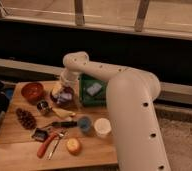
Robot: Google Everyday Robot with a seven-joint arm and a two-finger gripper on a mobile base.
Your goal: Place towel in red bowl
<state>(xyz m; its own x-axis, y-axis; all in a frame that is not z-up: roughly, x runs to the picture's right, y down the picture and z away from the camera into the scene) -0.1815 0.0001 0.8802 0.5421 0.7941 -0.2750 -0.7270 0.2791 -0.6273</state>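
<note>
The red bowl (33, 91) stands at the back left of the wooden table (19, 150). My gripper (60, 93) hangs at the end of the white arm (104, 75), just right of the bowl and low over the table. A dark bowl holding a pale cloth (65, 96), which looks like the towel, sits right at the gripper. I cannot tell whether it is held or only touched. The gripper hides part of it.
A green bin (92, 90) stands right of the gripper. In front are a small metal cup (43, 106), a pine cone (26, 119), a blue cup (84, 123), a white cup (102, 127), an orange fruit (73, 145) and a red-handled tool (46, 145).
</note>
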